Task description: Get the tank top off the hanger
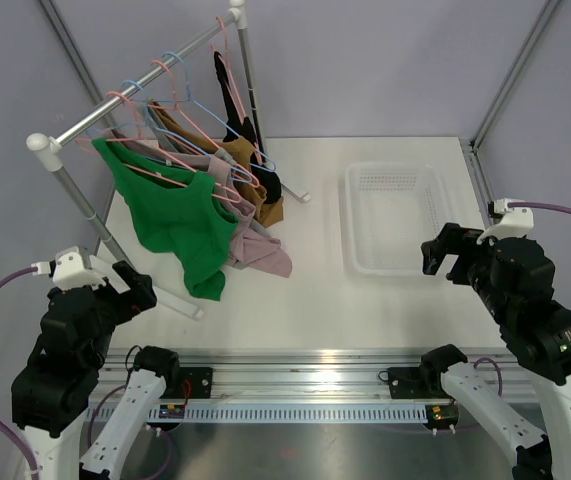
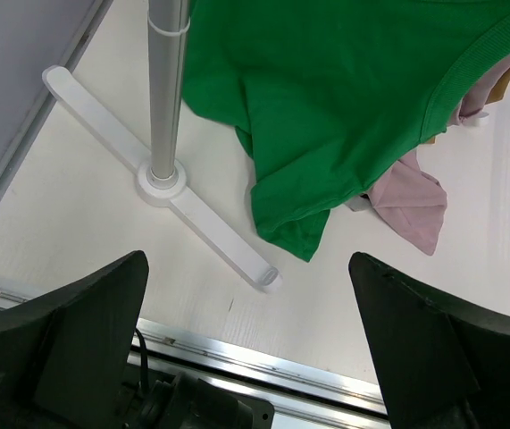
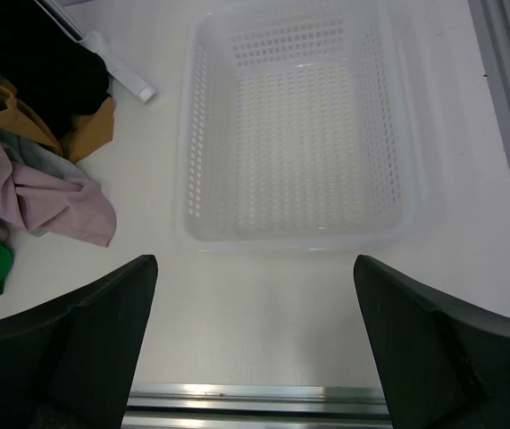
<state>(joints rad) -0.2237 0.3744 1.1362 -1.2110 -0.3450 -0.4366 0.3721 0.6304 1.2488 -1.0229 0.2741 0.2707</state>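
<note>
A green tank top [image 1: 177, 217] hangs on a pink hanger [image 1: 137, 160] at the near end of a white clothes rack [image 1: 130, 90]. It also shows in the left wrist view [image 2: 326, 98], its hem touching the table. My left gripper [image 1: 135, 285] is open and empty, well above the rack's near foot [image 2: 205, 228]. My right gripper [image 1: 443, 255] is open and empty, just in front of the white basket [image 1: 355, 215].
Pink, tan and black garments [image 1: 250, 205] hang behind the green one on further hangers. The empty white basket [image 3: 192, 134] stands right of centre. A metal rail [image 1: 305, 370] runs along the table's near edge. The rack pole [image 2: 165, 89] stands close to my left gripper.
</note>
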